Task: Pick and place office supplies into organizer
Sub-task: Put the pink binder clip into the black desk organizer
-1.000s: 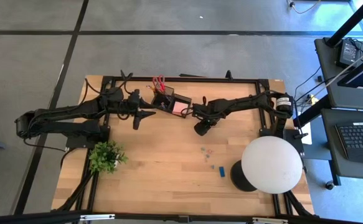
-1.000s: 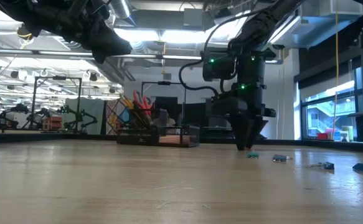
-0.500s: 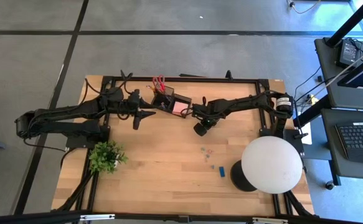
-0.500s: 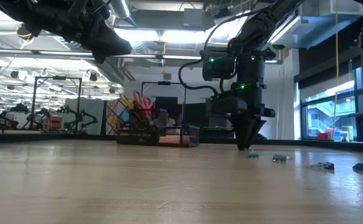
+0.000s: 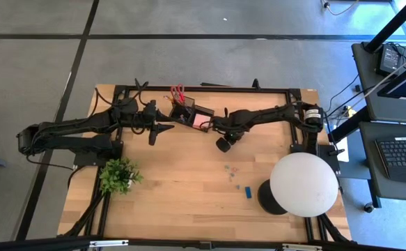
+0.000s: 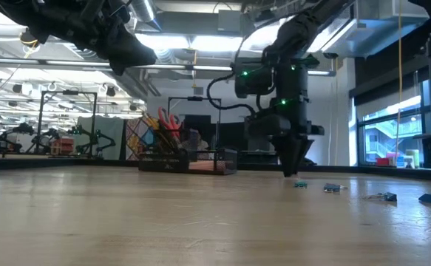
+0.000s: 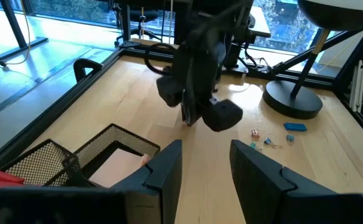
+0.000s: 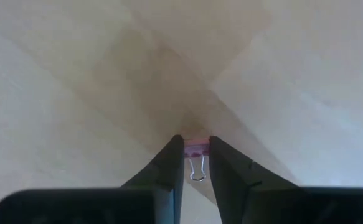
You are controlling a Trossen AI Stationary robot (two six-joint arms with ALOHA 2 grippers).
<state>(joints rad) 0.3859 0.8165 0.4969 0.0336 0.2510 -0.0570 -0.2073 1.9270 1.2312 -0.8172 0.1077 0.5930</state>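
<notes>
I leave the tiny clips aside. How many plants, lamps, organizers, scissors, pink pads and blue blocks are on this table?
Plant: 1
Lamp: 1
Organizer: 1
Scissors: 1
Pink pad: 1
Blue block: 1
Total: 6

Pink binder clip (image 8: 195,149) w/ silver loop – black mesh organizer (image 5: 189,113), red scissors (image 5: 177,92), blue block (image 5: 248,190), green plant (image 5: 118,175)

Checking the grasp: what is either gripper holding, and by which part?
The right gripper pinches a small pink binder clip by its body; left gripper holds nothing.
</notes>
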